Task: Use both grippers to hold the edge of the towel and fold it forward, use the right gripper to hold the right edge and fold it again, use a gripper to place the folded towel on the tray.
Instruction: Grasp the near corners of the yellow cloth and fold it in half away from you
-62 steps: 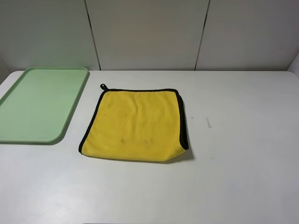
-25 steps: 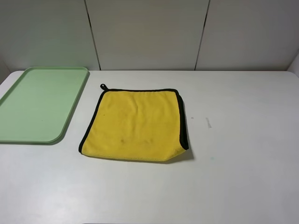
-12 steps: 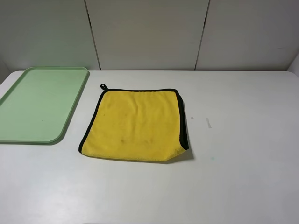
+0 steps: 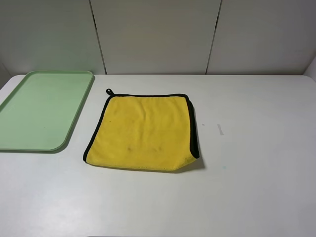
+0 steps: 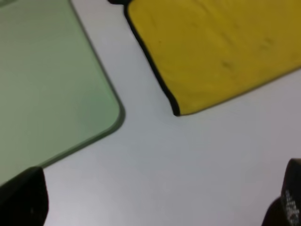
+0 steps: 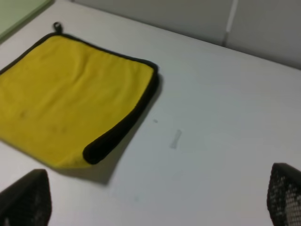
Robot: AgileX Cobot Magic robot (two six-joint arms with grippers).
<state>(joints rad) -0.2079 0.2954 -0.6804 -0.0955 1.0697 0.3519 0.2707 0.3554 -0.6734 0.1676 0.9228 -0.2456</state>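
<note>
Towel: lies flat on the white table, beside the tray, not touching it.
Left gripper: fingers spread wide, nothing held.
Right gripper: fingers spread wide, nothing held.

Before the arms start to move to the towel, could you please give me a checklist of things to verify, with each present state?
1. The towel lies flat on the table, apart from the tray: ok.
2. The tray holds nothing where visible: ok.
3. The left gripper has jaws open and empty: ok.
4. The right gripper has jaws open and empty: ok.
5. Both grippers reach the towel's near edge: not ok, both are off the cloth.
6. The towel is one layer: cannot tell; its right edge curls over.
</note>
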